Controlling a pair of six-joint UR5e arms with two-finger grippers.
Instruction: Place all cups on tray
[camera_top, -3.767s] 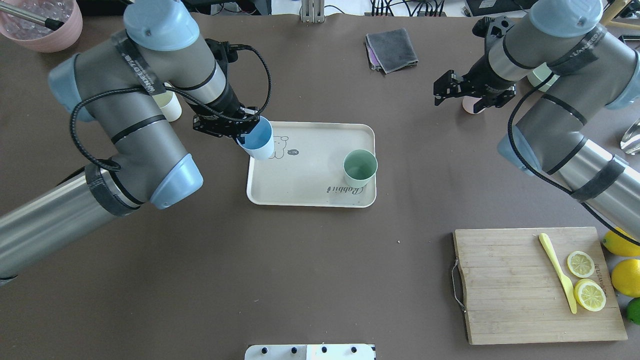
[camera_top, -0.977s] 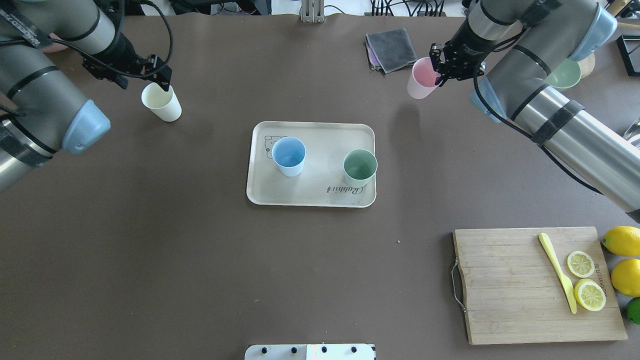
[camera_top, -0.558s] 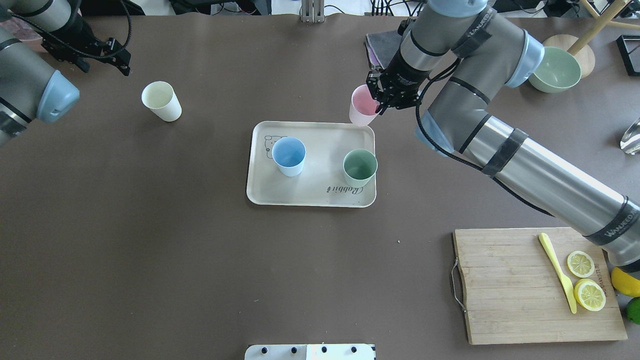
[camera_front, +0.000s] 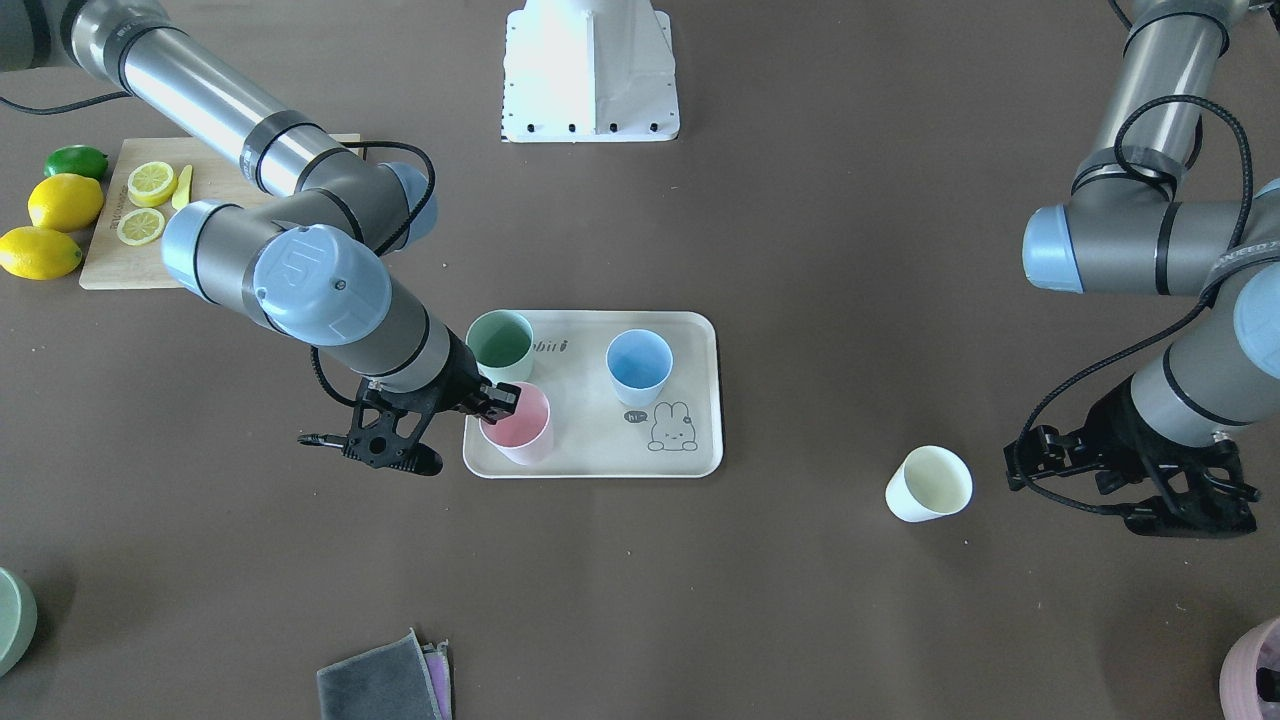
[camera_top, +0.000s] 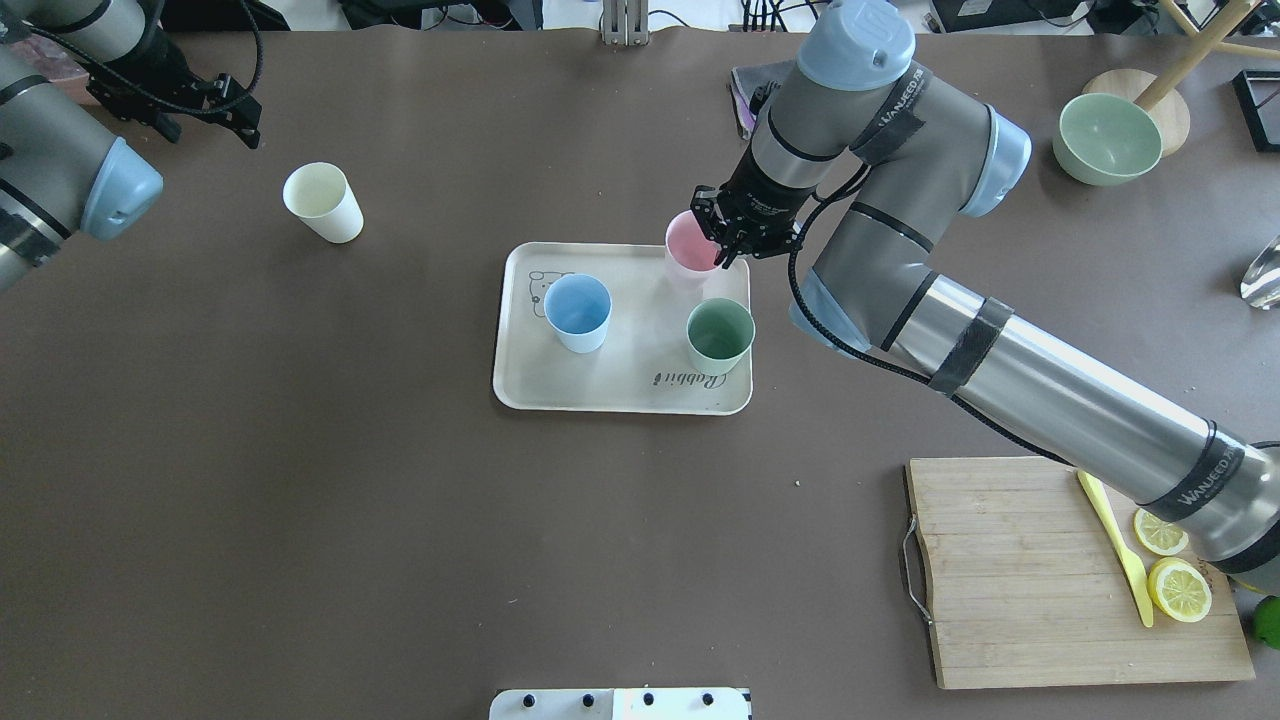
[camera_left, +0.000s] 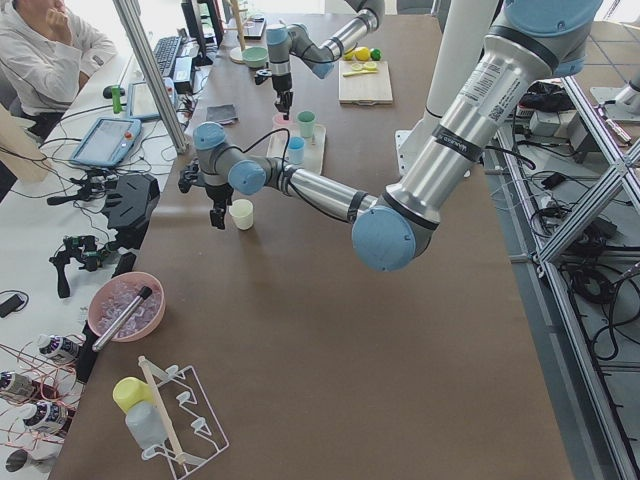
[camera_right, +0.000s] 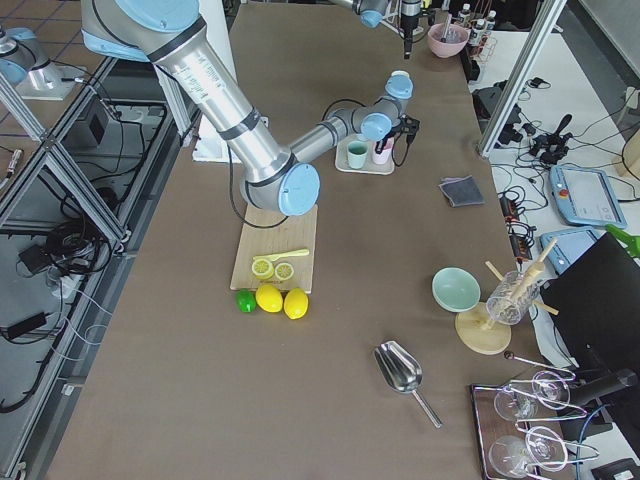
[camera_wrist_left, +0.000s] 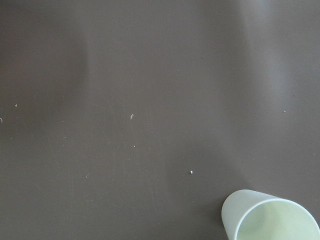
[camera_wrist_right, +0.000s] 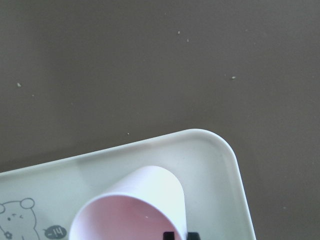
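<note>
One pink cup (camera_top: 688, 246) just inside tray (camera_top: 600, 385) corner

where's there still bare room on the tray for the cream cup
Bare: the tray along its robot-side edge, from the corner by the blue cup to the Rabbit print, and the middle between blue cup and green cup. Crowded: the far right corner, where the right gripper holds the pink cup beside the green one.

Tray (camera_top: 580, 385): beige, black bunny line-art + "hi" bubble + script lettering.
Plain, no pattern: pink cup (camera_top: 688, 245), lt-blue cup (camera_top: 577, 310), sage-green cup (camera_top: 719, 335), cream cup (camera_top: 322, 202).
Desk (camera_top: 400, 550): dk brown.
Right tool (camera_front: 500, 402): black.
Cutting board (camera_top: 1020, 600): pale wood.
Lemon slices (camera_top: 1180, 590): yellow.
Lime (camera_front: 76, 160): green.
</note>
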